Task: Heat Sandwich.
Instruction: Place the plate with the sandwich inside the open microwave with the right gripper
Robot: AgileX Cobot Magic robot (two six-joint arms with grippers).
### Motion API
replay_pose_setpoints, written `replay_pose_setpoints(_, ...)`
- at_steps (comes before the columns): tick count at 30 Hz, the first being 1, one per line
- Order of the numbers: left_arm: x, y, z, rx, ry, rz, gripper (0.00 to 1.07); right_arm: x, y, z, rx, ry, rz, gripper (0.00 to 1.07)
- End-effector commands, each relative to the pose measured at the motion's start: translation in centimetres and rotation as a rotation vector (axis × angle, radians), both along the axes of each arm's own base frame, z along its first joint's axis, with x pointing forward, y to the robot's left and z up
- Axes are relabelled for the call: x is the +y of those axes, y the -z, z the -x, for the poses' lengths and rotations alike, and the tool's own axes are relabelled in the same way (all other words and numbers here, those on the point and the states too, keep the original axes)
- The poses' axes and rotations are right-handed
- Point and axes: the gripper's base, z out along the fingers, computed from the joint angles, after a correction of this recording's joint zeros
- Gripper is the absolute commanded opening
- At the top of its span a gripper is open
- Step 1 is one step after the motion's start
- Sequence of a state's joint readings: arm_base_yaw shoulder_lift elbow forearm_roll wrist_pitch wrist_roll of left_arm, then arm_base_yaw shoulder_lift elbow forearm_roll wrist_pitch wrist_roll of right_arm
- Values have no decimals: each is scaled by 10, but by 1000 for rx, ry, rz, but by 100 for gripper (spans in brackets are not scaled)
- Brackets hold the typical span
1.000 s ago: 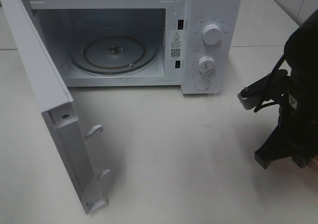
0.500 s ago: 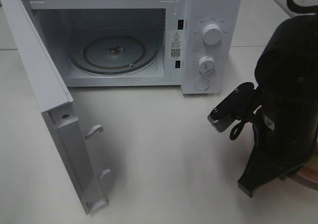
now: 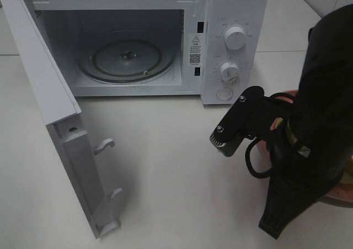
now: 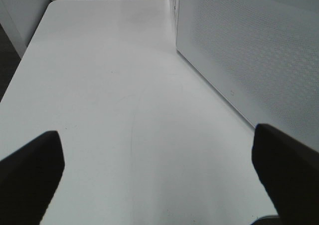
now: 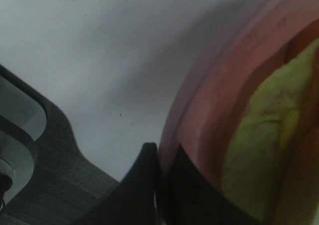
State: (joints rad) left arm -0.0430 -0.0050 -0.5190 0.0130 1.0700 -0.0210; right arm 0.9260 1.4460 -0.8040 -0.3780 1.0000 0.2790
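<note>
The sandwich (image 5: 264, 150), pale yellow-green filling between orange-brown bread, lies on a round pink plate (image 5: 214, 110). In the right wrist view my right gripper (image 5: 162, 152) is shut on the plate's rim, with the two dark fingers pinched together at its edge. From above, the black right arm (image 3: 320, 122) covers the gripper and most of the plate (image 3: 341, 196); the sandwich is hidden there. The white microwave (image 3: 231, 39) stands with its door (image 3: 49, 100) swung open to the left, and the glass turntable (image 3: 127, 56) is bare. My left gripper (image 4: 159, 185) is open over the table.
The door's inner latch hooks (image 3: 105, 144) stick out toward the table's middle. The left wrist view shows the door's meshed outer face (image 4: 249, 50) close beside the left gripper, and the table's edge (image 4: 20, 65) on the other side.
The right arm has moved left, in toward the front of the microwave, bringing the pink plate along. The left gripper and the microwave door have not moved.
</note>
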Motion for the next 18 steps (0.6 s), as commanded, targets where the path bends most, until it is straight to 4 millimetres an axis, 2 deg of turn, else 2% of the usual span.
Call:
replay_pose_setpoints(1, 0, 1, 3, -21, -1, -3, 98, -1, -5, 4, -16, -88, 34, 0)
replay_pose_setpoints(18, 0, 1, 3, -21, -1, -3, 98, 7, -9, 6, 13, -455, 67, 0)
